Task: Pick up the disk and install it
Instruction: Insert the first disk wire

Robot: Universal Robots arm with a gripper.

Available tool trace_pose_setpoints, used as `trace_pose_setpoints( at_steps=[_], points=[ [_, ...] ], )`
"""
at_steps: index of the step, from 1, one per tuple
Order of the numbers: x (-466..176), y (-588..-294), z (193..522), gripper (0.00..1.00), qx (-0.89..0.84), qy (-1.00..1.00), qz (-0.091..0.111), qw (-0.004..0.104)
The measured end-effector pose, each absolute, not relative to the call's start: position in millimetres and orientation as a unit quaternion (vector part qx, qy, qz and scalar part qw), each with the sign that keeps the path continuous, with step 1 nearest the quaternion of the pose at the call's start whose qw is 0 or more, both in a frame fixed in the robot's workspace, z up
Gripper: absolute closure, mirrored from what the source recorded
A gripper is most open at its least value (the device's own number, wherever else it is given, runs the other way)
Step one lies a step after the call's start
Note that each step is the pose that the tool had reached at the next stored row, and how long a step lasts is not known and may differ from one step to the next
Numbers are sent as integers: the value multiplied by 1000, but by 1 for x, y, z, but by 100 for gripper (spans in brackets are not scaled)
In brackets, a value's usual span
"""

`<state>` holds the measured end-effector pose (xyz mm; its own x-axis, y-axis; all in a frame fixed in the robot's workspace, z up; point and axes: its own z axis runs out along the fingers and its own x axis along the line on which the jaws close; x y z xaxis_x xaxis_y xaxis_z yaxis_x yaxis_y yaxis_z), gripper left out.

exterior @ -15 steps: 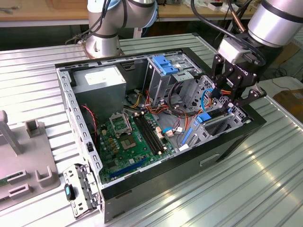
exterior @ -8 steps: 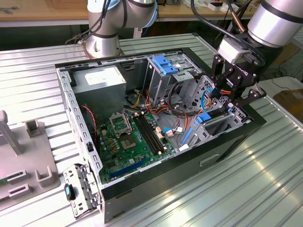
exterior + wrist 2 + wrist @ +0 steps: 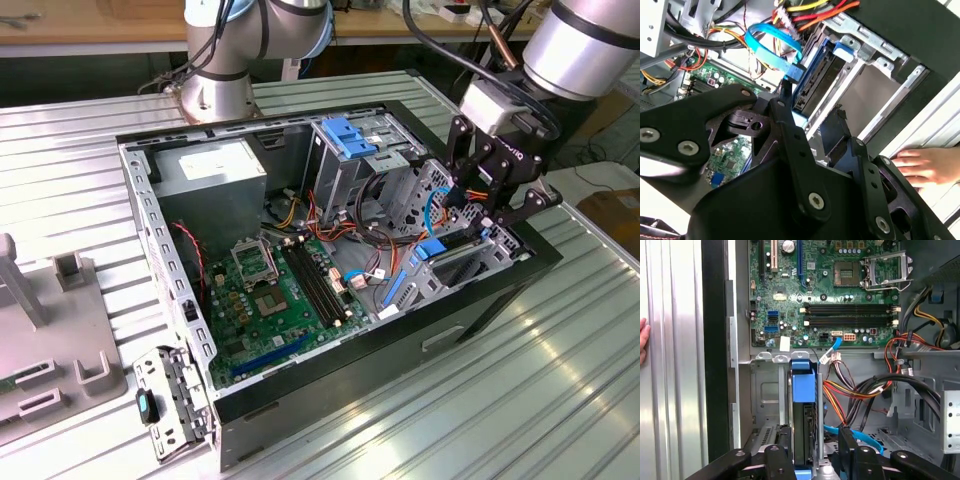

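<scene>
Gripper [image 3: 812, 446]: jaws partly open, straddling the disk's near end; we see no grip on it.
Disk [image 3: 804, 385]: on edge inside the drive bay [image 3: 765, 390], blue carrier end toward the motherboard [image 3: 820, 295]; we judge it slotted in.
Person's hand [image 3: 922, 167]: just beside the computer case [image 3: 330, 400], perhaps steadying it.

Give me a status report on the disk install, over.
Gripper open, straddling the disk. Disk on edge in the drive bay. Blue cable close beside it; a hand rests outside the case.
</scene>
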<state>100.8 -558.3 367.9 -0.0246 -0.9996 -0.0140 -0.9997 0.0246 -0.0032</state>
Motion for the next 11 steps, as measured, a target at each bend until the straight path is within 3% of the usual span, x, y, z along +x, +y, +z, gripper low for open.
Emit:
trace_pose_setpoints(
  at_steps=[11],
  points=[
    [106,-557,384,50,-698,716,6,8]
  ],
)
